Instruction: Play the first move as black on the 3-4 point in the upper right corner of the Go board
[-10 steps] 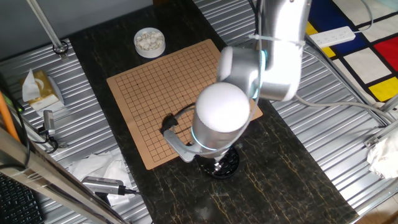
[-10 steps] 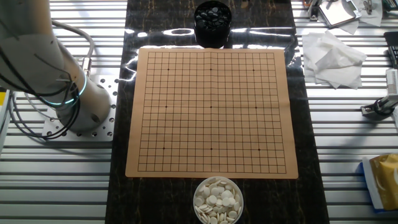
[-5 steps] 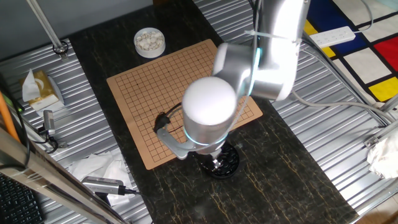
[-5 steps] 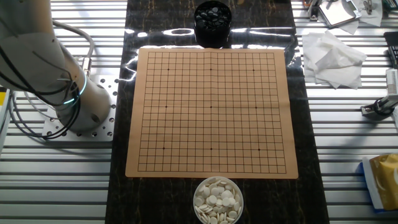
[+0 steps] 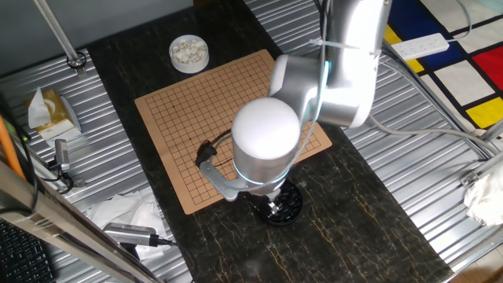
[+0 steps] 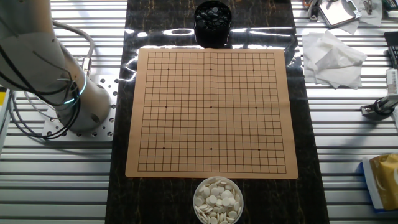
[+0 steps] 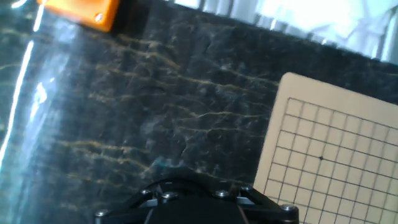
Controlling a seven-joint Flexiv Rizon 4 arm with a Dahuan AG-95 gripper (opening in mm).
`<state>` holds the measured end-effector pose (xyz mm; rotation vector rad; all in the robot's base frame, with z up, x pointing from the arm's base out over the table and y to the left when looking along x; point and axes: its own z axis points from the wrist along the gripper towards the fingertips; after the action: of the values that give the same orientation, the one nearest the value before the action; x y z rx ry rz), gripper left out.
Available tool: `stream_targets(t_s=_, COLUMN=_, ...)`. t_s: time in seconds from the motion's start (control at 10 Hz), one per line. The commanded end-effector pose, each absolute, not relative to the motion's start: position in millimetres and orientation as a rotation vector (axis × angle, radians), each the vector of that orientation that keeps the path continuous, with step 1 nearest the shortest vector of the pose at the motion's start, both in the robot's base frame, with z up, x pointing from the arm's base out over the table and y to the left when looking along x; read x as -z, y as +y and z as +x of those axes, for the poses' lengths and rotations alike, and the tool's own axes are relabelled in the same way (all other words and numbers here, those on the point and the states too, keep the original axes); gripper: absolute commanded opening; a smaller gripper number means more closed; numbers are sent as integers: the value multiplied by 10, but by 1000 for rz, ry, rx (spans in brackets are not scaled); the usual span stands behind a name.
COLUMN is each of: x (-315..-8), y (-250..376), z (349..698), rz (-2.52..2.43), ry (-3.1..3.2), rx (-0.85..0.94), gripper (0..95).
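The Go board [image 6: 211, 112] lies with no stones on it. In its upper right corner in the other fixed view, the 3-4 point [image 6: 254, 62] is a bare crossing one step from a star dot [image 6: 254, 70]. Black stones fill the black bowl [image 6: 212, 22] beyond the board's far edge, and no single black stone shows apart from them. My gripper [image 5: 273, 206] hangs over that bowl [image 5: 284, 206], mostly hidden under the white wrist. The hand view shows the gripper's dark base [image 7: 186, 202], dark table and a board corner [image 7: 336, 155]. The fingers are hidden.
A bowl of white stones [image 6: 217, 199] stands at the board's other end. The arm's base [image 6: 81, 102] is beside the board. Crumpled white tissue [image 6: 333, 59] and tools lie on the ribbed metal. An orange object [image 7: 84, 9] lies at the table's far side.
The arm's wrist swung a little leftward over the board's edge between one second and half a second ago. Since then it has held still. The board is unchanged.
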<state>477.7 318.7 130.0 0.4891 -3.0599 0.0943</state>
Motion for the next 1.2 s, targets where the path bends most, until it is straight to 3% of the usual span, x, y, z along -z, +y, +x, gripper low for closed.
stream_targets(t_s=0.1, x=-1301, y=3187, z=4785, rz=664, ry=-3013, rx=-213, gripper=0)
stream_targets(t_s=0.2, x=-1301, y=3187, z=4785, rz=694, ry=-3013, rx=-213, gripper=0)
stream_targets(t_s=0.3, x=-1301, y=3187, z=4785, rz=720, ry=-3001, rx=-207, gripper=190)
stream_targets(t_s=1.2, x=-1193, y=3561, z=4512, rz=621, ry=-3055, rx=-112, gripper=190)
